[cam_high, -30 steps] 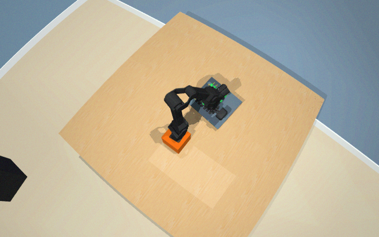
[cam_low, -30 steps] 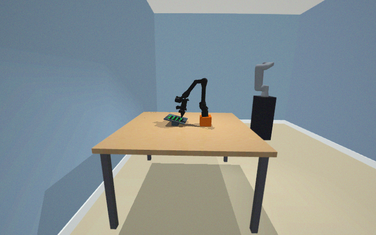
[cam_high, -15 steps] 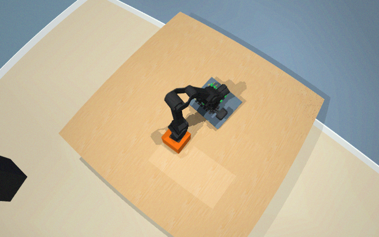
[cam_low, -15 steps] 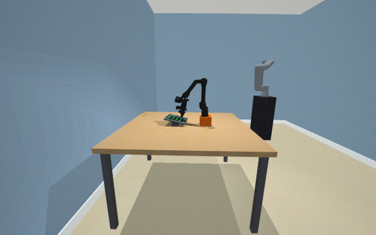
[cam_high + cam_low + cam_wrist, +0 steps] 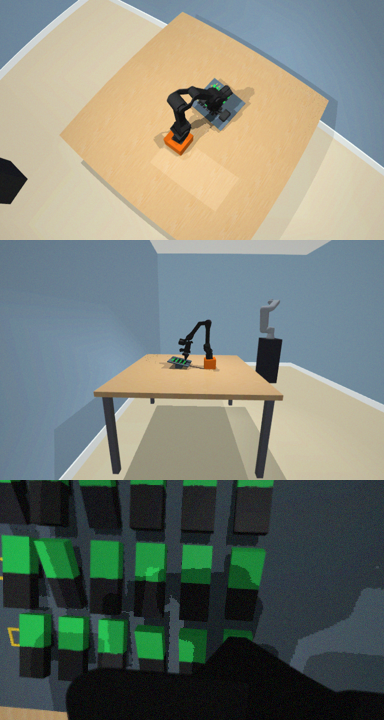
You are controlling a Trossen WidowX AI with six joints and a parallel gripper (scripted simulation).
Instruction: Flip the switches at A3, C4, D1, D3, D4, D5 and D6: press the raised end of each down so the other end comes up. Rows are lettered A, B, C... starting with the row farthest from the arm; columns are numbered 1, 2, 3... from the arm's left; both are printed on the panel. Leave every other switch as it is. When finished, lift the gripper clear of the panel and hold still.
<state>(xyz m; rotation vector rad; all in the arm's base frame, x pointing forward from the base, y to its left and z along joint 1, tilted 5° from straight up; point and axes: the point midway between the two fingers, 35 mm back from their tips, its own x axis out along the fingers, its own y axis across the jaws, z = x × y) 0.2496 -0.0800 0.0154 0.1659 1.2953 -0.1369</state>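
The grey panel carries rows of rocker switches, each with a green half and a black half. In the wrist view the bottom row, with a yellow D at its left, shows D1, D2, D3, D4, D5 and part of D6. C4 shows in the row above. Which ends are raised is hard to tell. A3 is outside the wrist view and not distinguishable in the top and exterior views. My gripper is shut and empty, its tip at D6, covering most of it; contact cannot be told.
The panel sits tilted on a wooden table, beyond the arm's orange base. Neighbouring switches C5 and C6 stand just above the gripper in the wrist view. The arm's shadow falls across the panel.
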